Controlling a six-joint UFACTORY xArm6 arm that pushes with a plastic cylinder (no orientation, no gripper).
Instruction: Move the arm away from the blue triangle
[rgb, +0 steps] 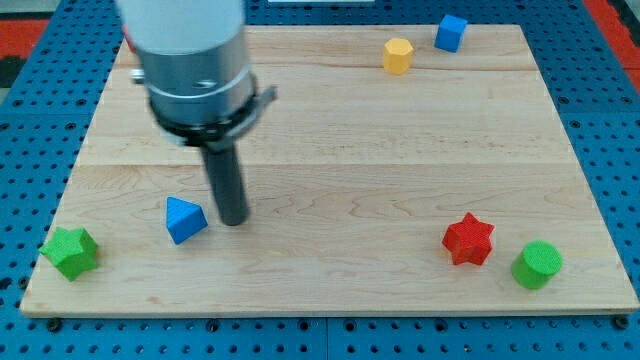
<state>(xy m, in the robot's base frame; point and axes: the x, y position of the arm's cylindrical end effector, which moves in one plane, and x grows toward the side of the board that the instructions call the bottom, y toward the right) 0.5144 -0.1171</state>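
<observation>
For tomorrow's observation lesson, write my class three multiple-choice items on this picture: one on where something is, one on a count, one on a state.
1. Where is my tip relative to the blue triangle?
A. Just to the view's right of it
B. At the view's top, beside the yellow block
C. Beside the red star

2. How many green blocks are on the wooden board?
A. One
B. Two
C. Three

3. How do the red star and the green cylinder stand?
A. Stacked
B. Close, with a gap between
C. At opposite ends of the board

Answers:
A, the rod ends just right of the triangle.
B, a green star and the green cylinder.
B, a strip of board shows between them.
</observation>
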